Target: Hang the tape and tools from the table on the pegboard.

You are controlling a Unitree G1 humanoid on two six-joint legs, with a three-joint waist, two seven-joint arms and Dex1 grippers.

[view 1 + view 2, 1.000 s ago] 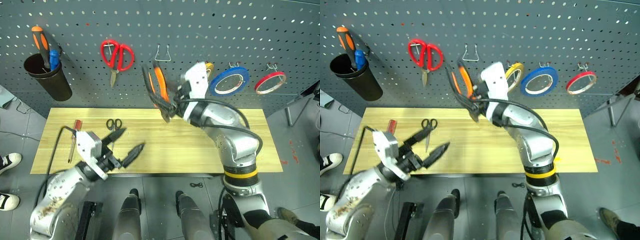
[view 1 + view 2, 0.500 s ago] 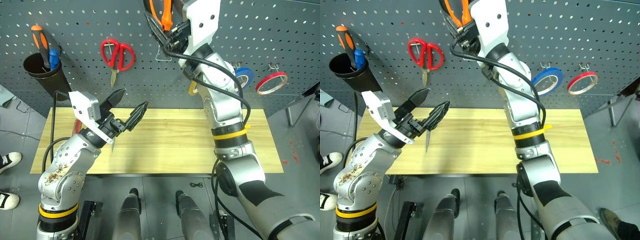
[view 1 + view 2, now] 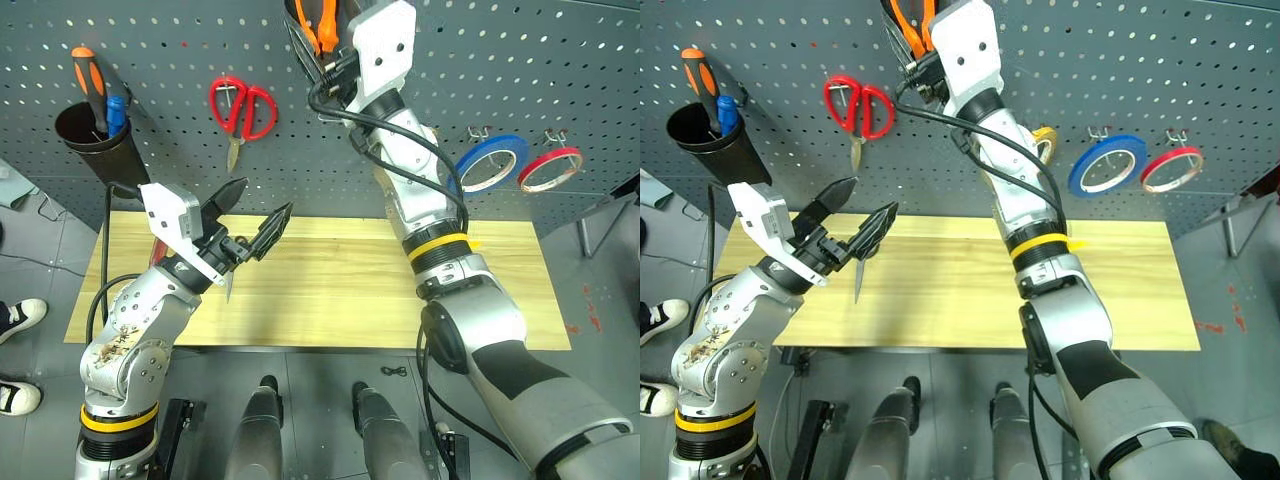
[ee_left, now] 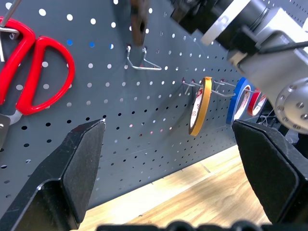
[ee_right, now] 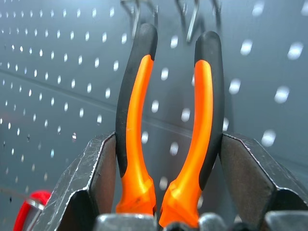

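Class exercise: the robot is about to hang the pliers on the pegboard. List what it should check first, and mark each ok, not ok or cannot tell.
1. Pliers held by right gripper, both handles between the fingers: ok.
2. Handles pointing up toward the hooks: ok.
3. Handles already over a hook: cannot tell.
4. Left gripper open, holding nothing, apart from the pliers: ok.
5. Blue tape hung on the pegboard: ok.

Bare hook [image 4: 139, 60] between red scissors [image 4: 29, 72], yellow tape [image 4: 199, 106]
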